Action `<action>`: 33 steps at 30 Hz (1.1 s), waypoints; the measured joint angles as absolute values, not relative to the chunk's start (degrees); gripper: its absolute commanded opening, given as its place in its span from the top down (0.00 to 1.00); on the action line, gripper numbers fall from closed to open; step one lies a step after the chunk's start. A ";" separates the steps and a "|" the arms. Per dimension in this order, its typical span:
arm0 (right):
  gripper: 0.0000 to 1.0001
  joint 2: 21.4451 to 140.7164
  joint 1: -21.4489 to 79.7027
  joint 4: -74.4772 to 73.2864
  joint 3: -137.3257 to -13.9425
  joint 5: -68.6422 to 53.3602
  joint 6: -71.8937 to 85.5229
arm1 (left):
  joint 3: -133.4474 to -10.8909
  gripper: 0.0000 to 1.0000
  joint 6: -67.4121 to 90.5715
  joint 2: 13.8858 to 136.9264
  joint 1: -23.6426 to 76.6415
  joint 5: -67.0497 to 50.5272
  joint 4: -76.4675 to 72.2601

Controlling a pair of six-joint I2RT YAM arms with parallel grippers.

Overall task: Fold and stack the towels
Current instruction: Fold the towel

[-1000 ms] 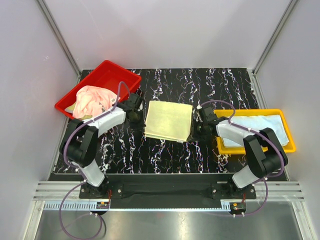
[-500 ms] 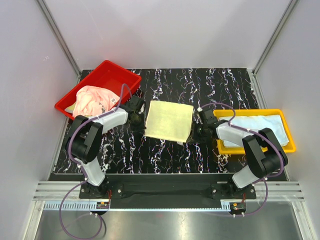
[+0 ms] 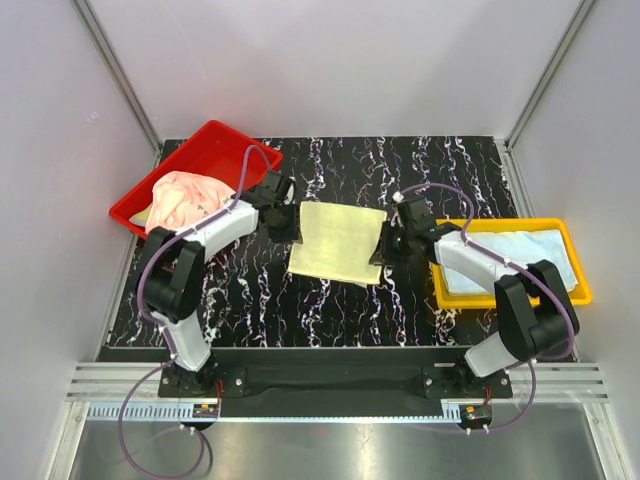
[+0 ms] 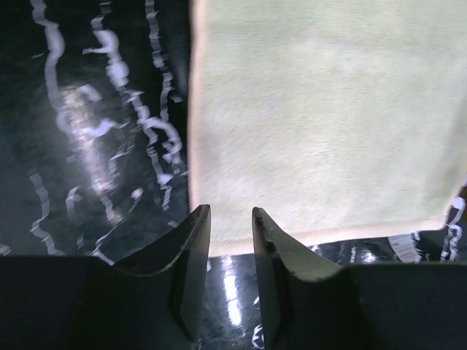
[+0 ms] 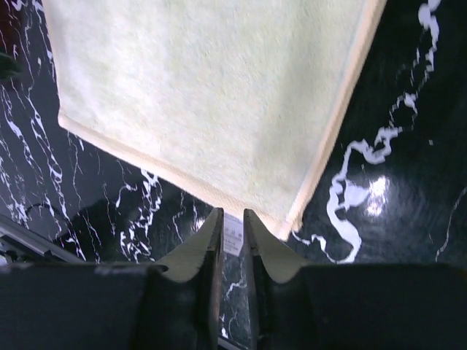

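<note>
A folded yellow-green towel (image 3: 338, 243) lies flat in the middle of the black marbled table. My left gripper (image 3: 289, 226) hovers at its left edge. In the left wrist view that gripper (image 4: 230, 220) is open over the towel's (image 4: 321, 117) near hem, with nothing between its fingers. My right gripper (image 3: 384, 250) stands at the towel's right corner. In the right wrist view it (image 5: 232, 219) is open by a narrow gap, through which the towel's white tag (image 5: 233, 235) shows below. A crumpled pink towel (image 3: 185, 200) sits in the red tray. A pale blue towel (image 3: 520, 255) lies in the yellow tray.
The red tray (image 3: 215, 148) stands at the back left of the table. The yellow tray (image 3: 500, 225) sits on the right, close beside my right arm. Grey walls enclose the table on three sides.
Both grippers have opened and let go of the yellow-green towel. They have lifted slightly and shifted toward the back. The towel has stayed flat.
</note>
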State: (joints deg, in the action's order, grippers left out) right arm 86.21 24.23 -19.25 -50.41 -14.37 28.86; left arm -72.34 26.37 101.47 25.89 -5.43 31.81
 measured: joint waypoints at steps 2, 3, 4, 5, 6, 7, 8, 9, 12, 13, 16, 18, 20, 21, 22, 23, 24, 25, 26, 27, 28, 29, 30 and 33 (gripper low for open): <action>0.79 87.88 24.23 -18.17 -51.90 -14.70 28.56 | -72.34 0.67 26.39 103.72 25.89 -8.43 29.30; 0.79 89.12 24.23 -17.63 -52.49 -14.76 28.40 | -72.27 0.68 26.39 105.21 25.91 -9.45 28.45; 0.79 90.32 24.23 -17.39 -52.88 -14.79 28.18 | -72.10 0.68 26.44 106.76 25.98 -10.31 27.90; 0.79 91.64 24.23 -17.15 -53.10 -14.81 27.94 | -71.61 0.67 26.61 108.03 26.04 -10.85 27.35; 0.80 92.77 24.23 -16.97 -53.10 -14.87 27.68 | -71.11 0.67 26.70 108.79 26.09 -11.11 27.20; 0.79 93.95 24.23 -16.99 -53.04 -15.05 27.31 | -70.48 0.67 27.14 109.14 26.11 -11.92 26.87; 0.80 94.74 24.23 -16.80 -52.77 -15.22 26.96 | -69.93 0.67 27.29 108.64 26.06 -12.05 26.35; 0.80 95.15 24.23 -16.58 -52.29 -15.55 26.70 | -69.12 0.67 27.62 108.20 26.09 -11.75 25.67; 0.80 95.29 24.23 -16.14 -49.58 -16.21 25.87 | -65.91 0.66 29.17 106.13 26.24 -11.57 23.77; 0.80 95.07 24.16 -15.68 -48.73 -17.02 25.85 | -64.53 0.66 29.91 105.19 26.41 -11.55 23.27; 0.79 92.27 24.12 -14.96 -45.74 -17.26 25.63 | -59.66 0.66 32.08 101.78 27.44 -11.64 21.41; 0.78 89.71 24.12 -15.55 -43.40 -17.26 25.50 | -56.05 0.65 34.04 99.11 28.75 -11.57 20.01; 0.77 87.24 24.12 -17.23 -41.91 -17.15 25.32 | -53.39 0.62 35.46 96.75 30.04 -11.60 19.68; 0.76 86.13 24.12 -18.41 -41.60 -17.10 25.19 | -52.56 0.62 36.05 95.72 30.52 -11.60 20.14; 0.75 85.01 24.12 -19.57 -41.54 -17.02 25.04 | -52.29 0.60 36.36 95.11 31.05 -11.53 21.15; 0.74 83.92 24.12 -20.45 -41.58 -16.99 24.88 | -52.38 0.60 36.42 94.78 31.38 -11.31 22.35; 0.73 83.11 24.12 -21.15 -41.74 -16.99 24.75 | -52.97 0.59 36.32 94.70 31.48 -10.74 23.90; 0.73 82.37 24.12 -22.24 -42.26 -16.97 24.53 | -54.46 0.59 35.79 94.85 31.46 -10.07 26.50; 0.73 82.02 24.12 -23.42 -43.35 -16.84 24.18 | -56.34 0.59 35.18 95.04 31.29 -9.41 28.40; 0.73 82.02 24.10 -23.99 -44.62 -16.51 23.88 | -58.74 0.59 34.35 95.29 31.03 -8.84 29.87; 0.74 82.13 24.10 -24.18 -45.74 -16.16 23.53 | -61.01 0.59 33.67 95.64 30.79 -8.62 30.81; 0.75 82.59 23.99 -24.62 -47.51 -15.90 22.76 | -64.12 0.59 32.47 96.51 30.35 -8.58 30.94; 0.75 83.44 23.90 -24.58 -49.47 -15.88 21.96 | -67.22 0.59 31.44 97.62 29.89 -8.69 30.33; 0.79 88.29 23.51 -23.40 -56.05 -16.01 19.51 | -75.92 0.59 28.97 102.63 28.25 -9.41 28.73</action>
